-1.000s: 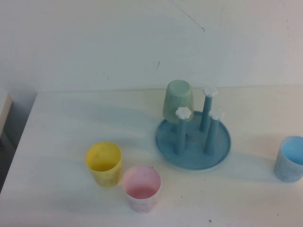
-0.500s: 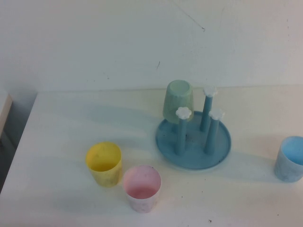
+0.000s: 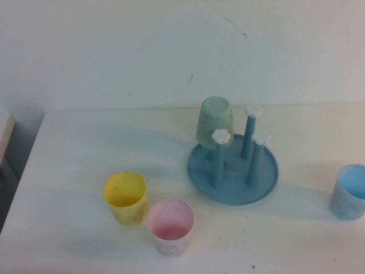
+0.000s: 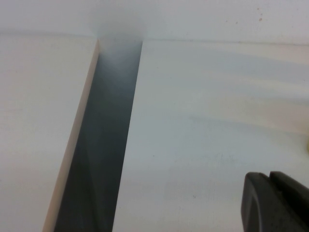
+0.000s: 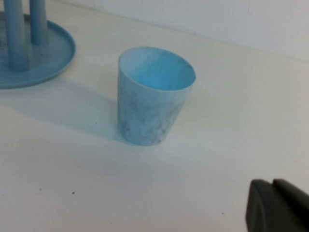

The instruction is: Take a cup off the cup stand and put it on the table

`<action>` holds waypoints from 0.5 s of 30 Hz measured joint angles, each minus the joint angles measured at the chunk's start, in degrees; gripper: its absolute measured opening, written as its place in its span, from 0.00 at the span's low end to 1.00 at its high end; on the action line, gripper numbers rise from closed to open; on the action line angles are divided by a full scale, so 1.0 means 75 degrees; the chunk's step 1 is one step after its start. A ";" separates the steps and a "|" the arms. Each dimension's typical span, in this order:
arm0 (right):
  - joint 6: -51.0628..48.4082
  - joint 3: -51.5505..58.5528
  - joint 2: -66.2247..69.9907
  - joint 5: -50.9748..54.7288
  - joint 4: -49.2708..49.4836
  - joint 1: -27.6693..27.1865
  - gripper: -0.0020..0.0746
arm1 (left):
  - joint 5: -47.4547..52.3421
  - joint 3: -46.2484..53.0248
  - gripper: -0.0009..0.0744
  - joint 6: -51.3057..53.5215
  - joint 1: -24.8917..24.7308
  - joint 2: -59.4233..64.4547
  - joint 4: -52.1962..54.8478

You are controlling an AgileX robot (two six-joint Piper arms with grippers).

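The cup (image 3: pixel 215 121) sits upside down on the far-left peg of the stand (image 3: pixel 232 169), the other 3 pegs bare. Neither arm shows in the high view.

The left gripper (image 4: pixel 279 200) shows only as a dark corner in its own wrist view, over bare table (image 4: pixel 203 125) beside the gap at the table's left edge; I cannot tell whether its fingers are open or closed. The cup is nowhere near it, well off toward the middle of the table.

The right gripper (image 5: pixel 280 205) likewise shows only a dark corner, and its finger state cannot be told either. Ahead of it stands the blue cup (image 5: pixel 153 94), upright, with the stand's rim (image 5: pixel 58 58) beyond; the mint cup is past that, out of its view.

Risks, as I judge them: a reach from the right must clear the blue cup, which could be knocked over. A lift that is not straight up could catch the cup on the peg's flower cap and drag or tip the light stand. The yellow cup (image 3: pixel 125 197) and pink cup (image 3: pixel 171 226) crowd the near side, so the set-down spot needs choosing with care.
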 joint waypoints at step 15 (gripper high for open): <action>0.0000 0.0000 0.0000 0.0000 0.0000 0.0000 0.02 | -0.0435 0.0035 0.01 -0.1410 0.0000 0.0000 -0.3182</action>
